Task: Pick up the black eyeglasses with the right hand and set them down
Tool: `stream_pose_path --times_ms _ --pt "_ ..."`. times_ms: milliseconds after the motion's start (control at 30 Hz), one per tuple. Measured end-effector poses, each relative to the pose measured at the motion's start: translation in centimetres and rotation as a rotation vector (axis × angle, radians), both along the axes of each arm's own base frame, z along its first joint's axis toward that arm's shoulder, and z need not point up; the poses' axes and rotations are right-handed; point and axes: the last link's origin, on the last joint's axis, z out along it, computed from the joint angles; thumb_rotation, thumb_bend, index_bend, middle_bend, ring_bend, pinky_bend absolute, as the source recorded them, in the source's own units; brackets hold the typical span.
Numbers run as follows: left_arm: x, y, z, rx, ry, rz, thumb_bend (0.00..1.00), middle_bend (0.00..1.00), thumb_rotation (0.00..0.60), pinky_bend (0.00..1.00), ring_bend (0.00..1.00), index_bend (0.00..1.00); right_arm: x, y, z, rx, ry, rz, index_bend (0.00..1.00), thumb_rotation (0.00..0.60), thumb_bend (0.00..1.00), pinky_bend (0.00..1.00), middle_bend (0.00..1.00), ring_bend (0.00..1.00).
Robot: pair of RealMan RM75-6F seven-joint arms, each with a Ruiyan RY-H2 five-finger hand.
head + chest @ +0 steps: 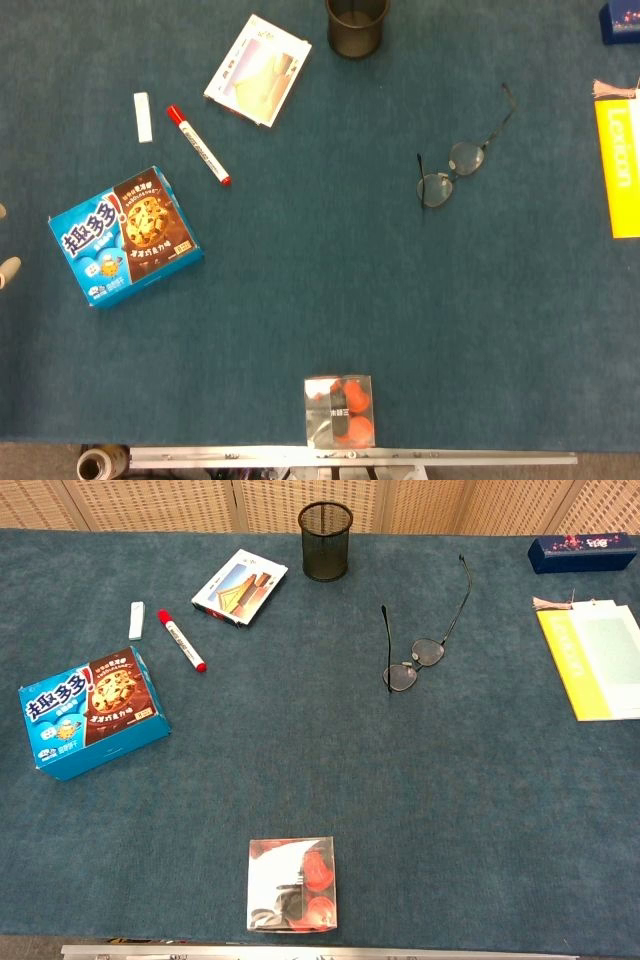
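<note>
- Head view looks almost straight down on the counter from high above.
- Chest view sits lower at the near edge, facing the far side.
- Both share the counter top.

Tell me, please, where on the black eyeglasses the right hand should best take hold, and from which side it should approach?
Probably at the bridge between the lenses of the black eyeglasses, coming from above. They lie flat on the table with both temples unfolded and spread away from the robot toward the mesh pen cup. The thin temples look flimsy; the front frame is the sturdiest, most central part. Neither hand shows clearly yet.
</note>
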Motion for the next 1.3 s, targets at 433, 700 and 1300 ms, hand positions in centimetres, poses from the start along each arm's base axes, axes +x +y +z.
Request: stream_pose_path --times_ms 433,700,1300 --pt "0.0 0.0 0.0 0.000 0.000 0.000 0.06 0.31 0.600 0.44 0.26 0.43 0.0 0.0 -0.2 0.010 -0.002 0.001 0.67 0.600 0.11 0.23 0.59 0.36" --pt "0.0 0.0 0.0 0.000 0.000 0.000 0.06 0.31 0.600 0.44 0.26 0.43 0.5 0.1 0.7 -0.050 -0.045 0.022 0.44 0.600 0.10 0.23 0.59 0.35" --pt "0.0 0.0 0.0 0.000 0.000 0.000 0.06 0.31 0.600 0.44 0.26 0.43 4.1 -5.0 2.6 -0.151 0.008 0.131 0.28 0.600 0.09 0.23 0.59 0.35"
